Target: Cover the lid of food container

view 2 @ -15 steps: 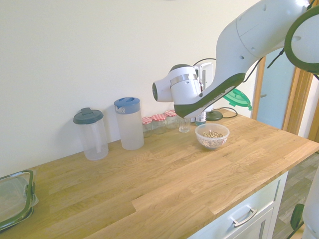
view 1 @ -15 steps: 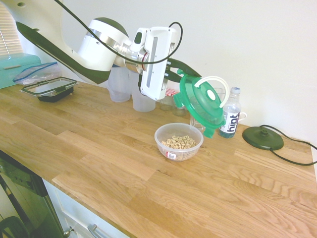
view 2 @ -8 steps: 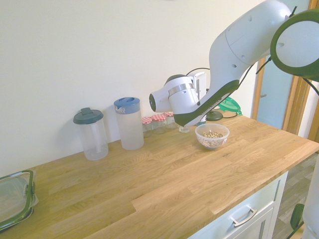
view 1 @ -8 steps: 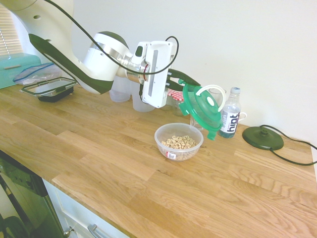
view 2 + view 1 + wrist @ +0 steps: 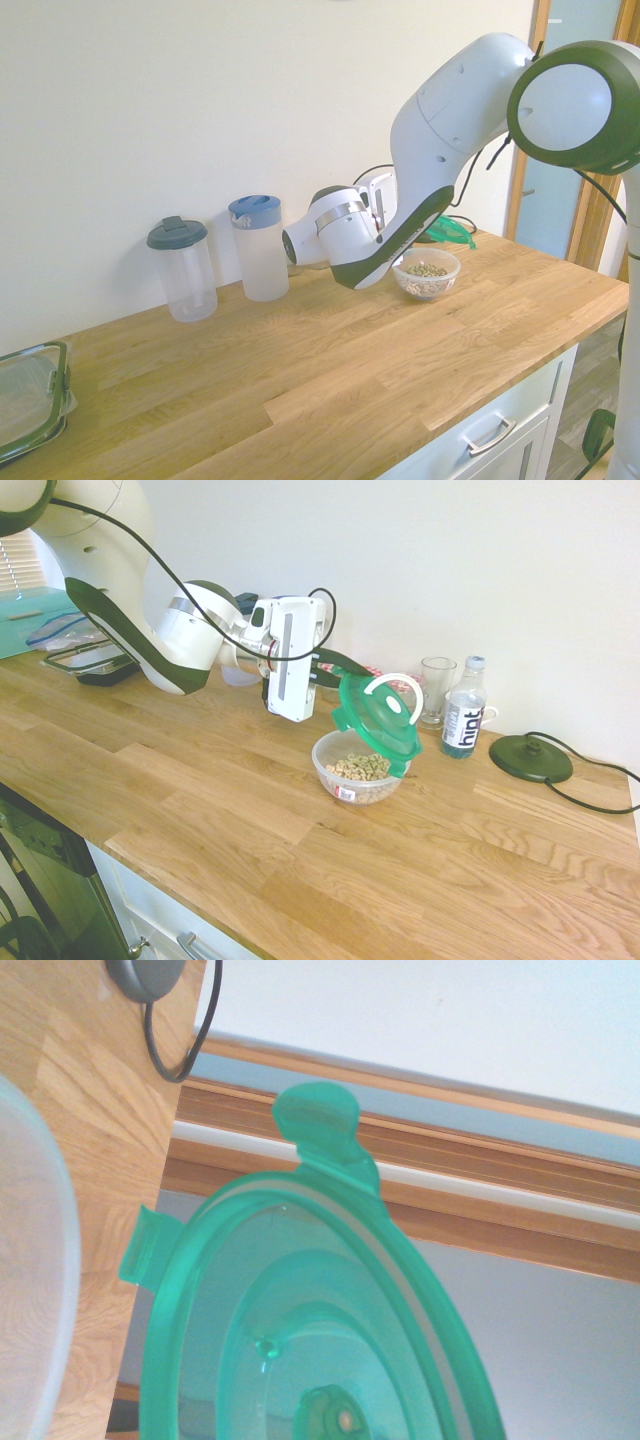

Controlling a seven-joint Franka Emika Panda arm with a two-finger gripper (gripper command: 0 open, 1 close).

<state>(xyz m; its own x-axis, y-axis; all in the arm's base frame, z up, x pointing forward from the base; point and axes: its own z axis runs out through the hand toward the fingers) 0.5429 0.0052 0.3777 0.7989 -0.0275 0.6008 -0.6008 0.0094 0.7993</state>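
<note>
Green and translucent, the lid you hold hangs tilted above the food container. Your gripper is clamped on its edge, pointing level over the wooden counter.

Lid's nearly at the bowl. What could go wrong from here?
1. The lid hangs steeply tilted at the food container; lowered like that, one edge may catch the rim and tip the cereal.
2. The end effector grips only the lid's edge, so it might slip.
3. The glass and bottle stand close behind.
</note>
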